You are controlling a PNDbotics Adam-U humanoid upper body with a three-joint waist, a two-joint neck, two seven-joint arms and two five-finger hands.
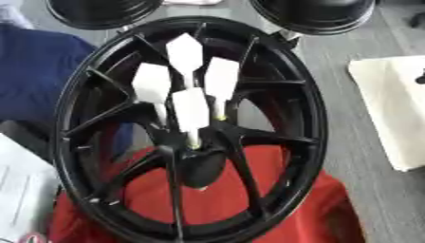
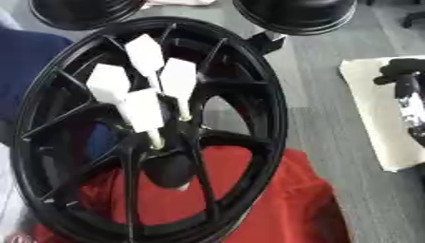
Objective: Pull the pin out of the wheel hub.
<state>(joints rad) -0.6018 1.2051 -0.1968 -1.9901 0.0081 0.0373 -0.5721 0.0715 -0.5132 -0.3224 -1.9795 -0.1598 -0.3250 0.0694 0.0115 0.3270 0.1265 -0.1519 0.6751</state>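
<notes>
No readable markings on hub [image 1: 191,128]; pins [image 1: 191,111] seated. My right hand [image 2: 407,78] off right, fingers unclear.

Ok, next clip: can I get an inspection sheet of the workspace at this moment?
Surface: grey surface, with a red cloth behind the wheel's lower half.
Job's things: black spoked metal wheel hub; four white paddle-headed pins sit in its centre, none pulled out yet.
Clutter: cream pad on the right, blue fabric on the left, white sheet at lower left.
Hands: right hand at the right edge over the cream pad, clear of the wheel; left hand not in view.
Cables: nothing seen.
Surroundings: two black round objects at the far edge.
</notes>
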